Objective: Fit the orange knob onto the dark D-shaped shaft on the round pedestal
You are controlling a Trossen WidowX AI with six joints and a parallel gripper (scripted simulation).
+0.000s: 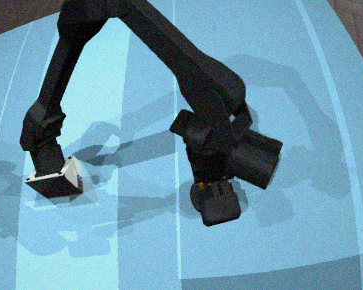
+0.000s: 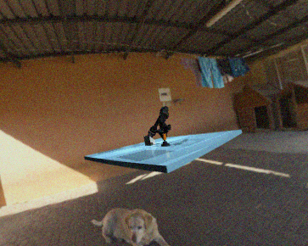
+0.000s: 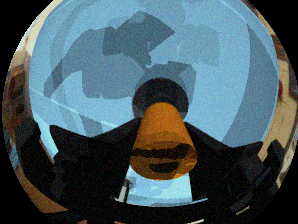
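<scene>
The orange knob is held between the fingers of my gripper, which is shut on it. Only small bits of the knob show in the top view. The dark round pedestal stands below the gripper, mostly covered by it in the top view. In the wrist view the knob's far end overlaps the lower part of the pedestal's disc. The D-shaped shaft is hidden, and I cannot tell whether the knob touches it.
The arm's base with a white rim stands at the left in the top view. The light blue table top carries broad shadows and bright bands. A dog lies on the floor in front of the table.
</scene>
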